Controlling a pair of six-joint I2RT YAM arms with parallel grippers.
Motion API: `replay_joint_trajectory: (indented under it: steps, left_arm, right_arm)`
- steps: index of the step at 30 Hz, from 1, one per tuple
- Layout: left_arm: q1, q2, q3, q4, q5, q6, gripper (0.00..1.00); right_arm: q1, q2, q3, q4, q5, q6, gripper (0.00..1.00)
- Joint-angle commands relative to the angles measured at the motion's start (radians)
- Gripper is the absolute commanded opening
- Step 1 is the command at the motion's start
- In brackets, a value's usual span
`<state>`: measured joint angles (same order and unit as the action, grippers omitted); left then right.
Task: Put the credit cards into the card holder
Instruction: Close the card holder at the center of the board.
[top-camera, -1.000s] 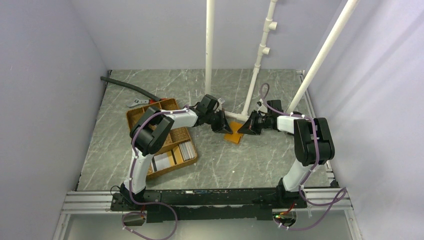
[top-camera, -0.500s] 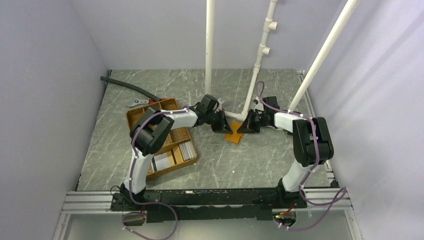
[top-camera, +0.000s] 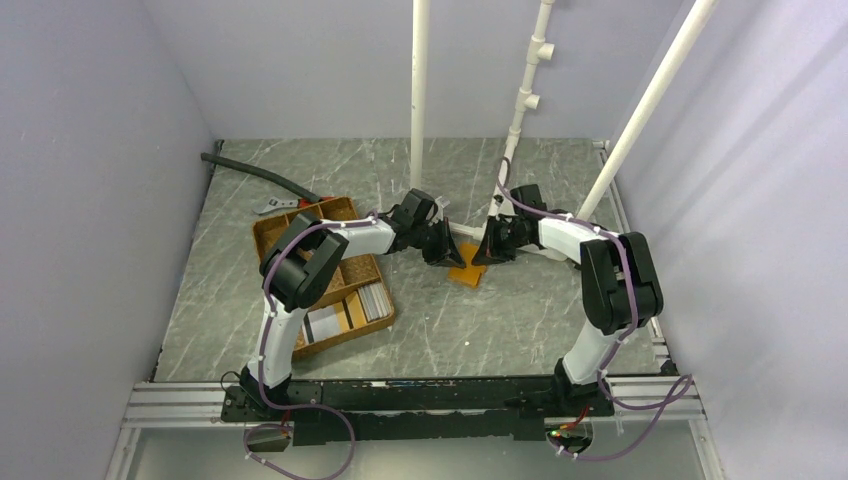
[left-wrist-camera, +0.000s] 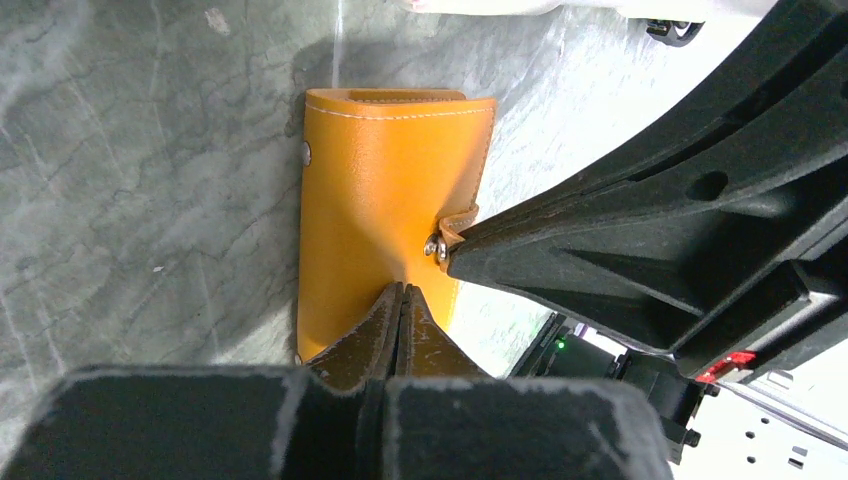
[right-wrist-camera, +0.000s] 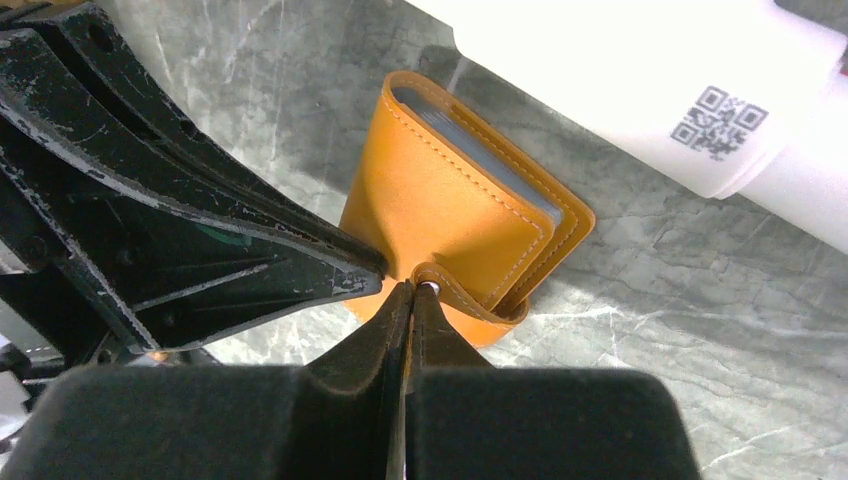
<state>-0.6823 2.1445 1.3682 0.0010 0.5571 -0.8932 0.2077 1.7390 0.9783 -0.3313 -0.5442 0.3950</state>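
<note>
The small flat orange-tan leather card holder (top-camera: 468, 273) lies on the grey marbled tabletop (top-camera: 480, 330), just in front of the foot of a white plastic pipe frame (right-wrist-camera: 620, 80). Both arms reach in toward it from opposite sides, and their tips almost meet over it. The left gripper (left-wrist-camera: 403, 292) has its jaws pressed together with nothing between them, and its tips touch the holder's top face near one edge. The right gripper (right-wrist-camera: 410, 290) is likewise closed, its tips right at the holder's short snap strap (right-wrist-camera: 462, 297); whether it pinches the strap cannot be told. A grey-blue layer shows between the holder's leaves. Pale grey credit cards (top-camera: 375, 298) lie in the brown woven divided tray (top-camera: 272, 232), well apart to the left, under the left arm.
</note>
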Motion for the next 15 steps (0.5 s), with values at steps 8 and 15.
replay_joint_trajectory:
  steps: [8, 15]
  left_arm:
    - [0.009, 0.065, -0.013, -0.065, -0.048, -0.002, 0.0]
    - [0.01, 0.048, -0.026, -0.07, -0.052, 0.005, 0.0]
  right_arm:
    - [0.144, 0.169, 0.141, -0.217, 0.413, -0.074, 0.0]
    - [0.166, 0.281, 0.132, -0.252, 0.513, 0.017, 0.0]
